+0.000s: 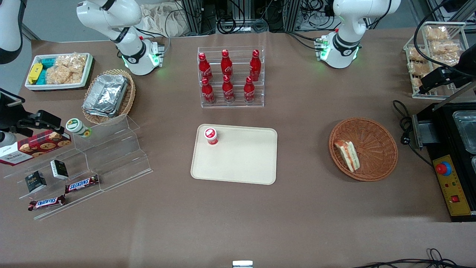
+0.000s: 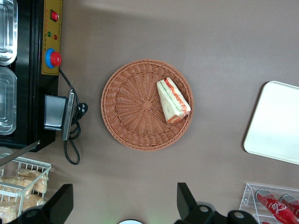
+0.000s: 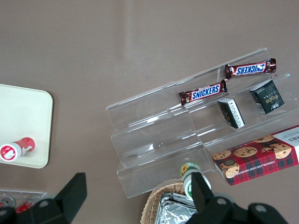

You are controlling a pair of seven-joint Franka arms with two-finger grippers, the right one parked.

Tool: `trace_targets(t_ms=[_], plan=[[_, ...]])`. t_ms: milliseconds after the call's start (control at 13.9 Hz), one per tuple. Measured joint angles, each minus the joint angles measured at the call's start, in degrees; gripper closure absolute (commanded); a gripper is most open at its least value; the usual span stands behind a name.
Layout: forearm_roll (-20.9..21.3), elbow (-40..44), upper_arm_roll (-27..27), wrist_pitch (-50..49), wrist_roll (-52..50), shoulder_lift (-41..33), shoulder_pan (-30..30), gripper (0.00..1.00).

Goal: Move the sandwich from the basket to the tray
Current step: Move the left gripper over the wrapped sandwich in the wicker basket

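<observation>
Tray (image 1: 238,163) mid-bench, bottle (image 1: 211,135) standing in one corner, rest bare. Sandwich (image 1: 347,153) in basket (image 1: 375,163), on edge, near rim toward tray. Step: approach and grasp. Advice: drop straight down, fingers across bread faces, light squeeze, clear rim. Pincer (image 2: 124,205) high above bench beside basket, pointing down, fingers (image 2: 186,198) spread apart, holding nothing.

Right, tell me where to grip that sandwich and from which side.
Probably from straight above: the sandwich stands on edge near the basket rim. Close the open gripper, now high over the table, across the wedge's two long bread faces, at its wider middle.
</observation>
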Motion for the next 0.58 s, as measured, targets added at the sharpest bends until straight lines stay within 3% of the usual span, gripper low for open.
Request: trace_targets(t_ms=[577], plan=[[0.0, -0.4, -0.1, 0.0, 0.1, 0.2, 0.0, 0.0]])
